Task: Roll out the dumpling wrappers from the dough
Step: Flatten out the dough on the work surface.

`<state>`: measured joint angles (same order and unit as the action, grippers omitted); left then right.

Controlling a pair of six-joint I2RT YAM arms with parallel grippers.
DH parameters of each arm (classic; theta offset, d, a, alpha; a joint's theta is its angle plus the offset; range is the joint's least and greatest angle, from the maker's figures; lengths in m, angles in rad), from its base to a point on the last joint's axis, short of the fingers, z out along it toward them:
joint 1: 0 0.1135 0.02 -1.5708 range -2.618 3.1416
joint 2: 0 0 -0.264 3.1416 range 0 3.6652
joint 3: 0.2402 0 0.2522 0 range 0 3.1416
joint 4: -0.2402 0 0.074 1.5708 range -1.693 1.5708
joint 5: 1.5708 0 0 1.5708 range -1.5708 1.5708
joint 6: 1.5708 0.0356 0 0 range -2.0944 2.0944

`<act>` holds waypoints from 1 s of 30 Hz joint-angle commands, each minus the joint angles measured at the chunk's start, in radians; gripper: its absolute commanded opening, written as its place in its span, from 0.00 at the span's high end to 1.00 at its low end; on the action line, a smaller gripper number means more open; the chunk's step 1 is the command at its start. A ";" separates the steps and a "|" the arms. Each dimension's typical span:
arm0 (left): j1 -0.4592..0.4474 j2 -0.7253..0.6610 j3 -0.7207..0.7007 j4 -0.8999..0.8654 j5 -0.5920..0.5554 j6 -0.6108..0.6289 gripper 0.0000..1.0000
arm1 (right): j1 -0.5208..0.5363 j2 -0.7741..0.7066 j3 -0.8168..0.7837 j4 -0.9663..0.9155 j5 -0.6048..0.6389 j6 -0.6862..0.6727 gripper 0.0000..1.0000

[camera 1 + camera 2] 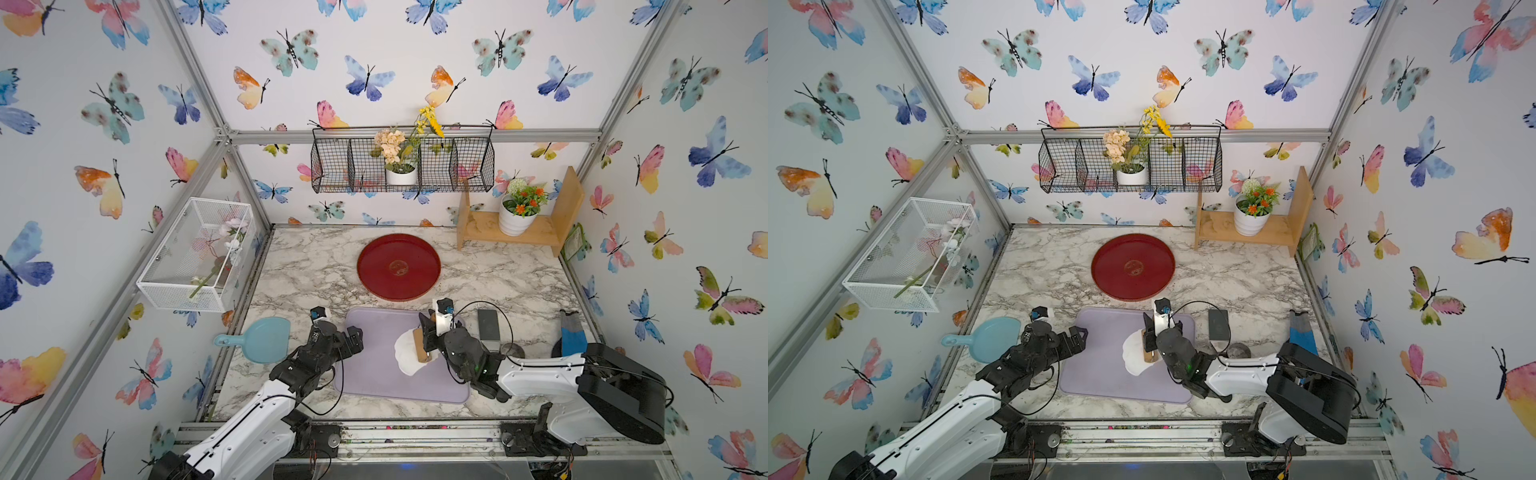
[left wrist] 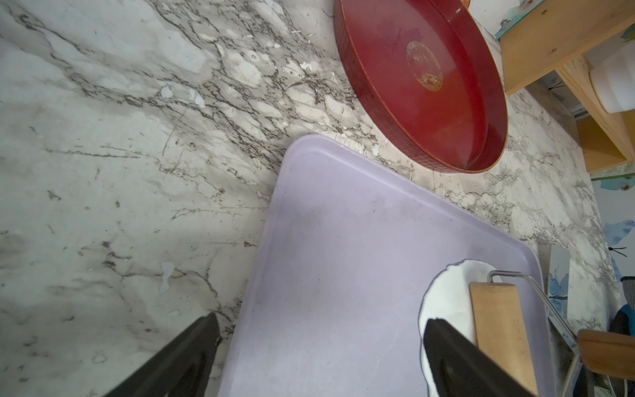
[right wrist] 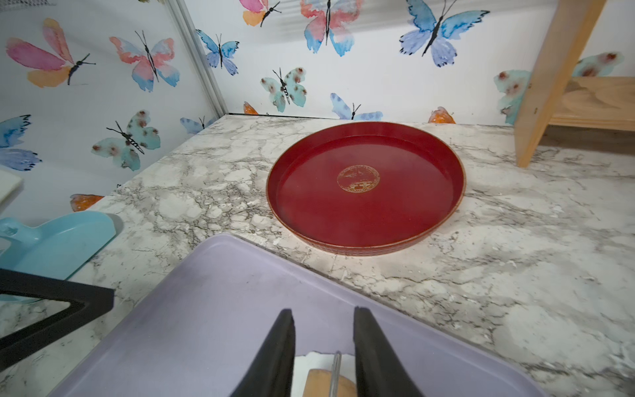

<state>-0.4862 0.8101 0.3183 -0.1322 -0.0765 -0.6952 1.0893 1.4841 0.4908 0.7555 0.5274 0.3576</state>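
Left wrist view: wooden roller [image 2: 500, 330] lies on the dough [image 2: 446, 295], a flattened ragged sheet on the lilac board [image 2: 343, 240], right-arm side. You've no wrappers yet, and the red tray [image 2: 446, 113] beyond the board holds nothing. Right wrist view shows right gripper [image 3: 323, 312] clamped on the roller's handle. Left gripper [image 2: 321, 318] gapes empty.

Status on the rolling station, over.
Left gripper open over mat edge. Right gripper shut on roller, barrel on dough. Dough one irregular sheet. Nothing blocking.
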 commanded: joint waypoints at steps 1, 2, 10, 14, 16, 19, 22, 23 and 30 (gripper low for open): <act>0.004 -0.012 0.030 -0.022 -0.008 0.019 0.01 | 0.047 0.116 -0.015 -0.201 -0.125 0.049 0.98; 0.004 -0.012 0.031 -0.024 -0.009 0.020 0.01 | 0.052 0.126 -0.008 -0.199 -0.124 0.062 0.98; 0.004 -0.011 0.030 -0.019 -0.009 0.018 0.01 | 0.060 0.117 -0.011 -0.234 -0.028 0.107 0.98; 0.004 -0.001 0.030 -0.010 -0.003 0.015 0.01 | 0.060 0.067 -0.017 -0.317 0.093 0.144 0.98; 0.003 0.001 0.033 -0.010 -0.002 0.017 0.01 | 0.057 0.040 -0.015 -0.375 0.179 0.147 0.98; 0.003 0.001 0.038 -0.013 -0.003 0.019 0.01 | 0.039 -0.007 -0.026 -0.440 0.242 0.153 0.98; 0.003 -0.003 0.039 -0.016 -0.003 0.019 0.01 | 0.022 -0.056 -0.058 -0.465 0.276 0.151 0.98; 0.003 -0.005 0.040 -0.016 -0.003 0.019 0.01 | 0.019 -0.075 -0.066 -0.478 0.287 0.154 0.98; 0.004 -0.017 0.038 -0.021 -0.005 0.017 0.01 | 0.012 -0.155 -0.082 -0.502 0.295 0.130 0.98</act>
<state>-0.4862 0.8062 0.3389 -0.1349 -0.0765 -0.6914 1.1122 1.3075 0.4515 0.4770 0.7643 0.5461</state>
